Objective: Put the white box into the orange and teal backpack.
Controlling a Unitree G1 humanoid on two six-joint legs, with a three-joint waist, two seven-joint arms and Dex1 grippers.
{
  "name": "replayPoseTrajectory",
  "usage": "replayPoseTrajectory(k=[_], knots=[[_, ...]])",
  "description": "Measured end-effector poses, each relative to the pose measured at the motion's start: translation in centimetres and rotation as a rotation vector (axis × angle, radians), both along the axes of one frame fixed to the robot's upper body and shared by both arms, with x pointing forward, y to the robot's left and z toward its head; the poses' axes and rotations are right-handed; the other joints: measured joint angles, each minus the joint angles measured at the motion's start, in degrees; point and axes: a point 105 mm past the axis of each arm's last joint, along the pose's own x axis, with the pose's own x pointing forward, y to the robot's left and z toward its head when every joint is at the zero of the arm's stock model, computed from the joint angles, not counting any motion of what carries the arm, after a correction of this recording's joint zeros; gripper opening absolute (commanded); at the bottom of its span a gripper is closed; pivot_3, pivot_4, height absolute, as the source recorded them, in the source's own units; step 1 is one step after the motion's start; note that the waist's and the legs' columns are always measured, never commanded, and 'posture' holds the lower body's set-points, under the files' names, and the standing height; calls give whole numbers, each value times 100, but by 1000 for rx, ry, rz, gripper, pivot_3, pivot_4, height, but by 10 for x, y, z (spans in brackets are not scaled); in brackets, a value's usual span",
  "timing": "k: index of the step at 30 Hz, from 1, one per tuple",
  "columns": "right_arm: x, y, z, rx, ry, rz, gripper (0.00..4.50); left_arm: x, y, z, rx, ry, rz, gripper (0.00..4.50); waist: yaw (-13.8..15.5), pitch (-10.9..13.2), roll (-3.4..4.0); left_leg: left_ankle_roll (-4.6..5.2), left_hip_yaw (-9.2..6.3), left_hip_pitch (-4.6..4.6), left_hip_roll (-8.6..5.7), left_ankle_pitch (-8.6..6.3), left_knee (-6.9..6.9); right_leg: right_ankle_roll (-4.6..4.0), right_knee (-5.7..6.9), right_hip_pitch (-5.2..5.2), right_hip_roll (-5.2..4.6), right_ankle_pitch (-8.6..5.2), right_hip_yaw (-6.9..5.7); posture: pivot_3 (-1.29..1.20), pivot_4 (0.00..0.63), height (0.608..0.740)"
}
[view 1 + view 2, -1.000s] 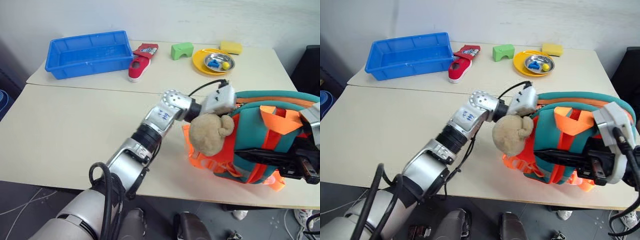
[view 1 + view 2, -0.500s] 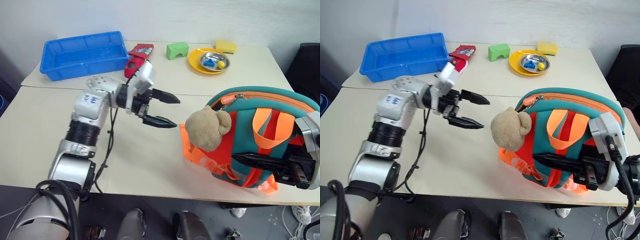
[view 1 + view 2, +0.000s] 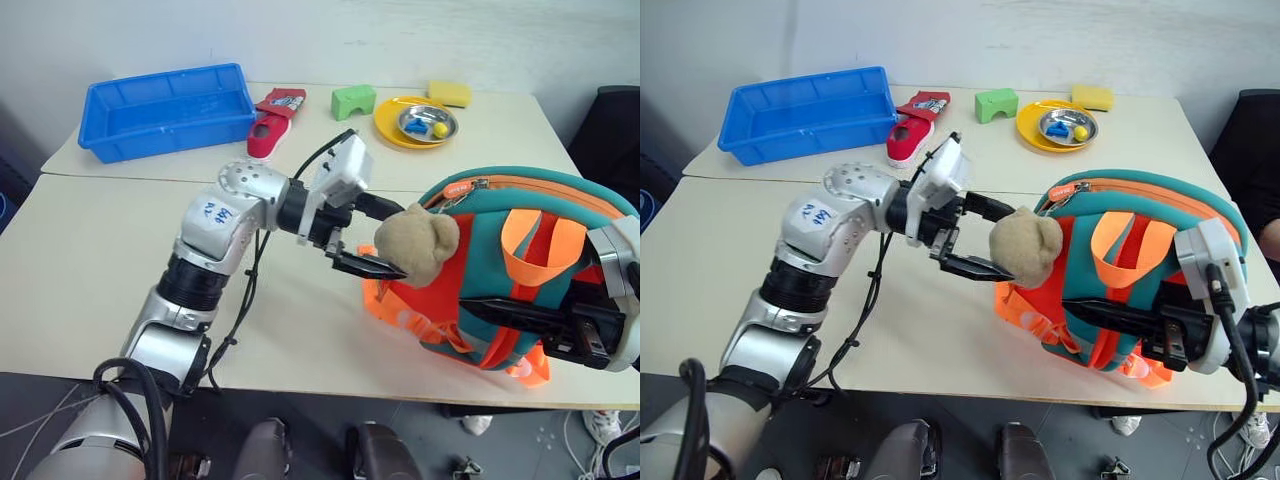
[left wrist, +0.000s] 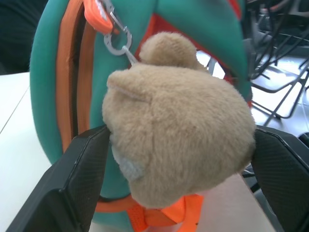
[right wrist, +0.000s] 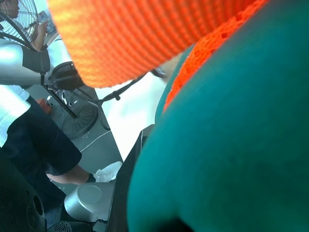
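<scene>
On the far left of the pale tabletop (image 3: 80, 250), one blue plastic bin (image 3: 150, 135) is sitting, with one red slip-on shoe (image 3: 262, 135), one green foam block (image 3: 352, 100), one yellow plate (image 3: 388, 120) carrying one steel bowl (image 3: 412, 115), and one yellow sponge (image 3: 449, 92) lining up to its right.

A second ago the left gripper (image 3: 375, 238) was reaching into the top of the orange and teal backpack (image 3: 500, 260). It then drew out leftward with its jaws spread. Now it is straddling the backpack's one tan plush teddy bear (image 3: 420, 240), spread wide, one finger on each side and not visibly squeezing.

Where the white box is I cannot tell. I am judging it already dropped inside, leaving the bag to be tidied or closed.

Furthest right, the right gripper (image 3: 480, 310) is staying clamped on the backpack's front, holding it upright.
</scene>
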Motion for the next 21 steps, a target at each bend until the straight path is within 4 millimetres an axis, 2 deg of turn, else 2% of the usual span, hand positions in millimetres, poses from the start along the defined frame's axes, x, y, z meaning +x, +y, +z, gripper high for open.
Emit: replayPoseTrajectory(k=[6, 9, 12, 16, 18, 21], knots=[[-2, 0, -6, 15, 20, -15, 0, 4, 4, 1, -17, 8, 7, 2186, 5, 0, 0, 0, -1, 0, 0, 0, 0, 0, 0, 1, 0, 0, -2, 0, 150, 740], [-4, -1, -9, 17, 25, -27, 0, 10, 13, 4, -27, 28, 23, 1388, 0, 0, 0, 0, -1, 1, 0, 0, 1, 0, 1, 1, 0, 0, -2, 0, 150, 740], [-6, -3, -10, 17, 26, -48, 0, 20, 29, 11, -20, 26, 54, 785, -3, 0, 0, -1, -1, 2, 0, 0, -2, 0, 0, 1, 0, 0, -2, 0, 150, 740], [-9, -9, -12, 28, 26, -80, 0, 49, 51, 8, 19, 9, 184, 665, 6, 0, 0, 0, -2, 2, -4, 0, -2, 0, -1, 2, -2, 0, -4, 0, 150, 740], [-12, -10, -13, 33, 27, -86, 0, 60, 61, -6, 56, 29, 222, 665, 3, 0, 0, 1, -2, 1, -4, 0, -4, 0, -2, 0, -2, 0, -4, 0, 150, 740], [-18, -10, -14, 43, 17, -78, 0, 64, 65, -36, 111, 60, 234, 665, 5, 0, 0, 1, -2, 0, -3, -1, -6, 0, -2, -1, -3, 0, -4, 0, 150, 740]])
